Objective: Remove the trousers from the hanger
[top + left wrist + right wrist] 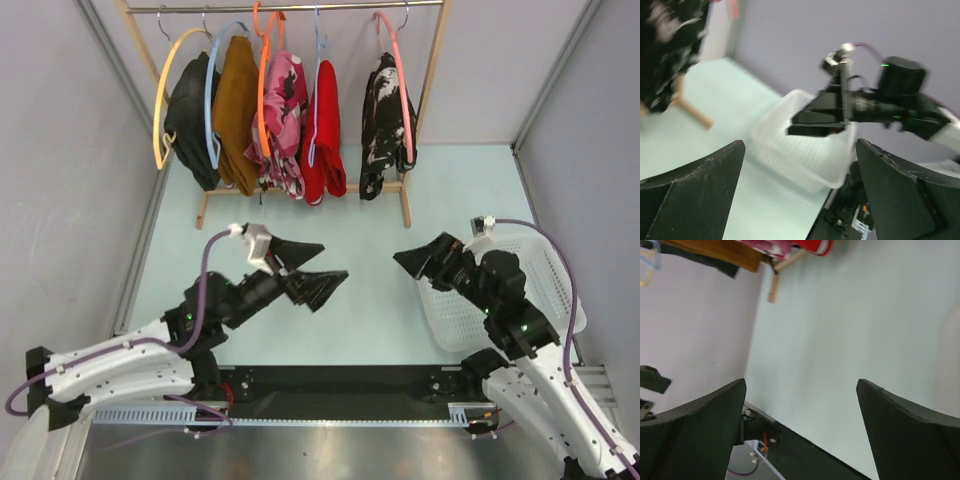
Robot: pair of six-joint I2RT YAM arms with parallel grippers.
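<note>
A wooden clothes rack (432,75) stood at the far end of the pale table (370,240), and both pairs of trousers hung on it. The red trousers (325,135) were draped over a light blue hanger (318,60), fourth along from the rack's left end. The black trousers with white splotches (385,125) hung on a pink hanger (398,80) at the rack's right end. Left of the red pair on the rack came a pink floral garment (283,120), a mustard-brown garment (238,105) and a black garment (192,110). The left arm (210,305) reached out on the near side of the rack, well short of it and roughly below the floral garment. Its jaws were spread wide with nothing between them. The right arm (510,295) was raised over a white plastic basket (550,275) that sat on the table on the near side of the rack, off past its right end. Its jaws also gaped wide and held nothing, the tips pointing in toward the left arm. From the left wrist camera the splotched trousers (665,45) showed blurred at the top left beside the rack's wooden foot (690,112), with the basket (805,155) and the right arm (875,107) beyond. The right wrist camera caught the red, floral, mustard-brown and black hems and the rack's foot (772,287) at its upper edge.
</note>
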